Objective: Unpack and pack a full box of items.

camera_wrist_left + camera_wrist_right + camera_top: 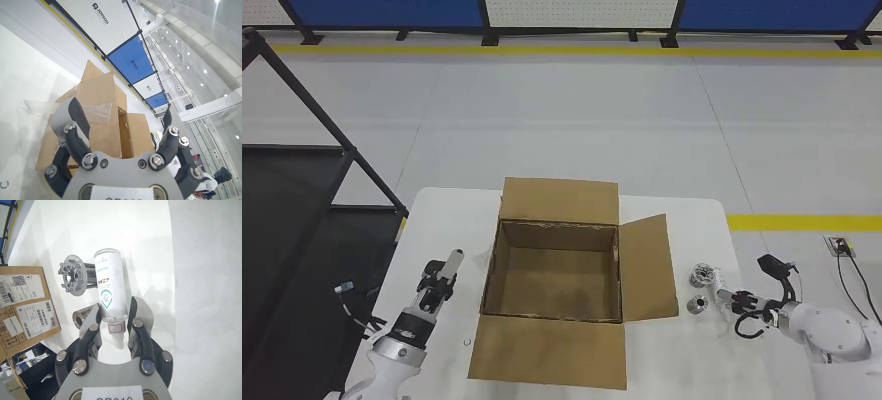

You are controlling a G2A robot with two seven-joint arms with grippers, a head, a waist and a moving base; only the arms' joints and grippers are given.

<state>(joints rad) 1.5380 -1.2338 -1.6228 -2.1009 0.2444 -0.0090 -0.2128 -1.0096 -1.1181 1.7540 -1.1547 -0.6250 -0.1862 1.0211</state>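
The cardboard box sits mid-table, all four flaps folded out, its brown floor bare. The left gripper rests beside the box's left side, fingers spread wide. To the box's right, the right gripper is opening around the neck end of a white-labelled clear spray bottle, next to a flanged metal hub and a short steel sleeve.

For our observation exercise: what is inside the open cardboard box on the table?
The cardboard box shows only its bare brown floor and inner walls, no items. The floor strip right behind its near wall is hidden by that wall.
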